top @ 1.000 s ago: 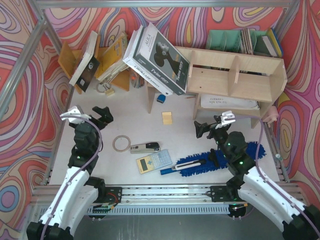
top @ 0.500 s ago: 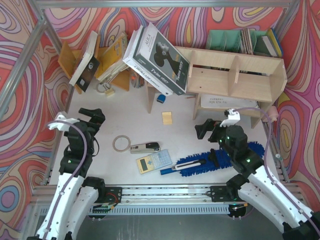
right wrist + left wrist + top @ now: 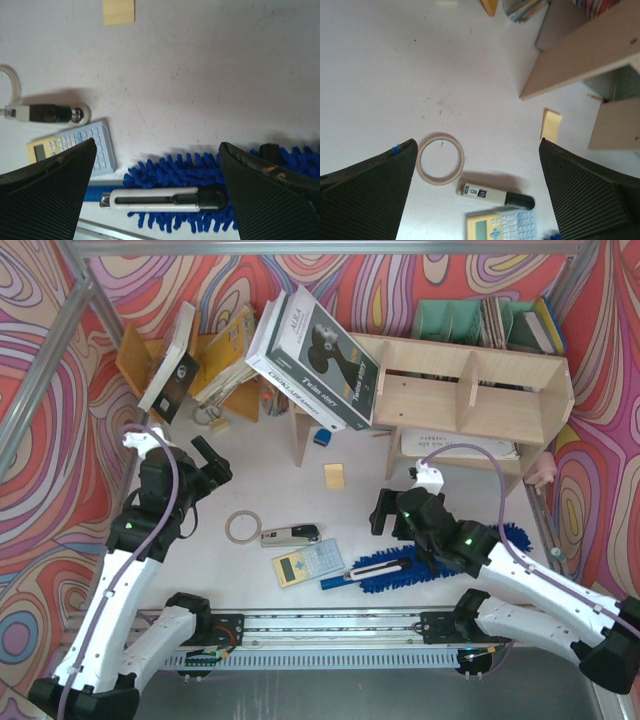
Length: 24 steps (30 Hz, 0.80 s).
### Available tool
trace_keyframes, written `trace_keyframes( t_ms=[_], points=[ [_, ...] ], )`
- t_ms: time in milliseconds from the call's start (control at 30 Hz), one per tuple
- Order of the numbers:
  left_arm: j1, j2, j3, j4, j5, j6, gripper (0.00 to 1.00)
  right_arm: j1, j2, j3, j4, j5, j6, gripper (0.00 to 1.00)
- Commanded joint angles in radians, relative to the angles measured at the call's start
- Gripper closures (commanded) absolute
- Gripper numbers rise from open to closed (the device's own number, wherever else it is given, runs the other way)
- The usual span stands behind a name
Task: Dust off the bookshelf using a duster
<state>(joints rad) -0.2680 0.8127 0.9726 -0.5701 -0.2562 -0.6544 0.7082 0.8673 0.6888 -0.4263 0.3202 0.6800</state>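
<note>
The blue duster [image 3: 390, 573] lies flat on the white worktop [image 3: 270, 480] near its front edge, handle pointing toward a calculator [image 3: 308, 563], well apart from the plywood bookshelf [image 3: 440, 400] at the back right. The right gripper [image 3: 388, 512] hovers above the duster, jaws spread wide and empty; what appears to be a white-and-black utility knife rests on the blue fibres. The left gripper [image 3: 210, 464], jaws likewise apart, hangs near a tape ring [image 3: 241, 527].
</note>
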Motion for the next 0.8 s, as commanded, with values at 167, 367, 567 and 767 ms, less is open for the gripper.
trace_keyframes(
  t_ms=[167,367,567,767],
  points=[
    [-0.035,-0.015,-0.005,-0.042,0.088,0.165,0.01,0.166,0.193,0.190,-0.355,0.160,0.197,0.09],
    [-0.035,-0.026,-0.003,-0.060,0.094,0.161,0.01,0.180,0.240,0.249,-0.548,0.154,0.296,0.15],
    [-0.036,-0.009,0.009,-0.050,0.091,0.167,0.01,0.180,0.239,0.251,-0.706,0.175,0.413,0.29],
    [-0.035,-0.010,0.010,-0.061,0.108,0.162,0.01,0.179,0.282,0.211,-0.749,0.188,0.432,0.38]
  ],
)
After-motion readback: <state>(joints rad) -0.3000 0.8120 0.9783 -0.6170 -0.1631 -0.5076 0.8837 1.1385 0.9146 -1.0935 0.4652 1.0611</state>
